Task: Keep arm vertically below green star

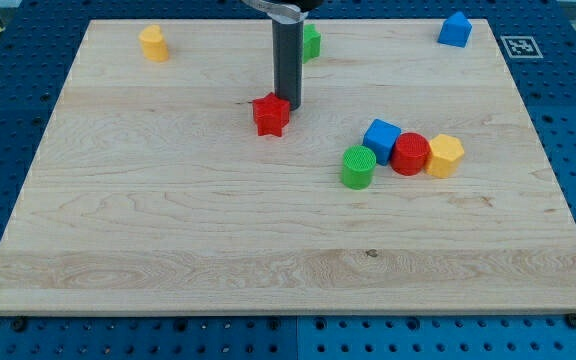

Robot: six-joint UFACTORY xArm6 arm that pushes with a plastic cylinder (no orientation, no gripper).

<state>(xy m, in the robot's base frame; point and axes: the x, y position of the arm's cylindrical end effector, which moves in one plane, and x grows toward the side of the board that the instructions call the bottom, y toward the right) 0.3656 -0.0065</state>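
Observation:
The green star [311, 41] sits near the view's top edge of the wooden board [168, 220], partly hidden behind my dark rod. My tip [286, 103] rests on the board below the green star in the view, a little to its left. The tip touches or nearly touches the top right of the red star [270, 115].
A yellow block [153, 43] stands at the top left and a blue house-shaped block [455, 30] at the top right. At the middle right, a green cylinder [358, 167], a blue cube [381, 139], a red cylinder [410, 154] and a yellow hexagonal block [445, 156] are clustered together.

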